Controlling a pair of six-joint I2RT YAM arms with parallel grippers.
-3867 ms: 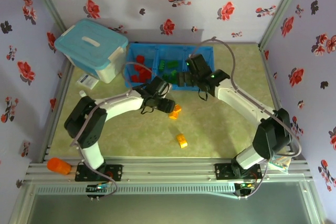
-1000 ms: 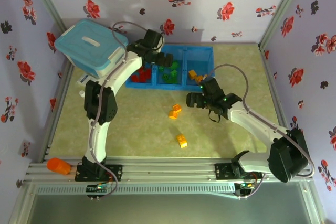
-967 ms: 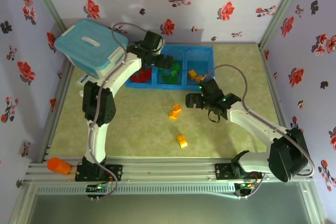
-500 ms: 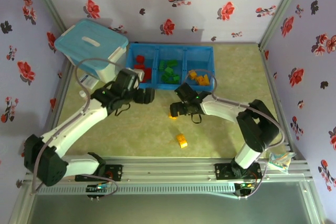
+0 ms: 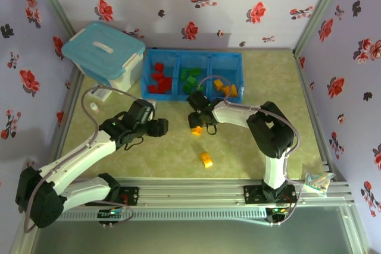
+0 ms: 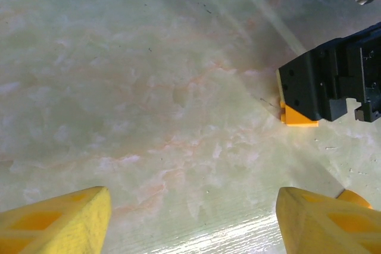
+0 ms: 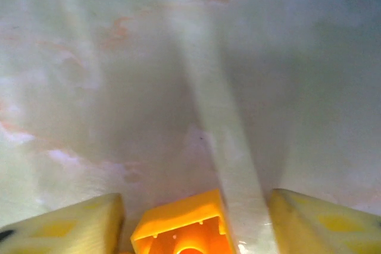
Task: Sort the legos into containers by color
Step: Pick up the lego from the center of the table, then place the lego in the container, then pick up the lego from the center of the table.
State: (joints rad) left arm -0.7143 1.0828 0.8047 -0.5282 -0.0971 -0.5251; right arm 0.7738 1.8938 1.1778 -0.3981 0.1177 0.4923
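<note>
An orange lego [image 5: 195, 130] lies on the table in front of the blue tray [image 5: 238, 57]. My right gripper [image 5: 195, 122] stands over it, open; in the right wrist view the lego [image 7: 181, 227] sits between the two fingers [image 7: 65, 224], hollow side facing the camera, with gaps on both sides. My left gripper [image 5: 161, 127] is open and empty just to the left, over bare table [image 6: 193, 218]; its view shows the right gripper [image 6: 333, 84] on the orange lego [image 6: 297, 117]. A second yellow-orange lego [image 5: 206, 159] lies nearer the front. The tray holds red legos [image 5: 158, 77], green legos [image 5: 191, 79] and yellow-orange legos [image 5: 226, 88] in separate compartments.
A white tub with a light-blue lid [image 5: 104, 55] stands at the back left, a small white card [image 5: 98, 93] beside it. An orange object [image 5: 66, 188] lies on the front rail at the left. Flowered walls close in three sides.
The left arm has pulled back from the tray and risen over the table at centre left. The right gripper has swung left and down over the orange lego.
</note>
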